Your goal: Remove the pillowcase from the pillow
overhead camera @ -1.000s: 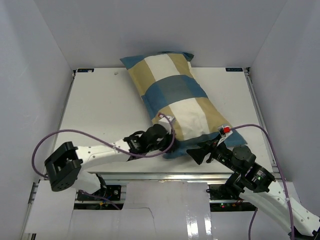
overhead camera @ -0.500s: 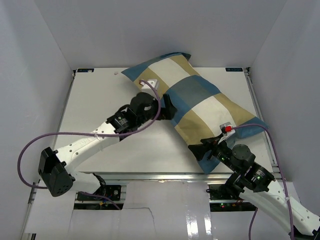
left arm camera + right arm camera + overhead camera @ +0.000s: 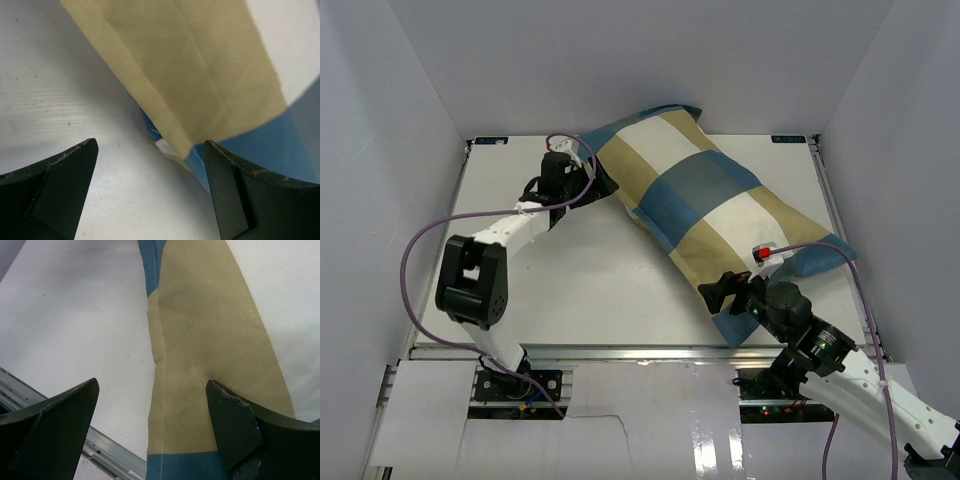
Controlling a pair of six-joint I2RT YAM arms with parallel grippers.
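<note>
The left end effector (image 3: 150, 192) is being held wide open astride the far-left edge of the pillowcase (image 3: 705, 195), with nothing being gripped. The pillowcase is being supported diagonally across the bench (image 3: 570, 270), the pillow being hidden inside it. The right end effector (image 3: 152, 435) is being held equally open over the near-right end, empty. Should stuffing be pinched along with cloth, pillow and pillowcase risk being dragged together

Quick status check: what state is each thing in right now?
pillowcase, still on, plump, lying diagonally across the table
pillow, hidden inside the pillowcase
left pincer, open, at the pillowcase's far end
right pincer, open, at its near end
</note>
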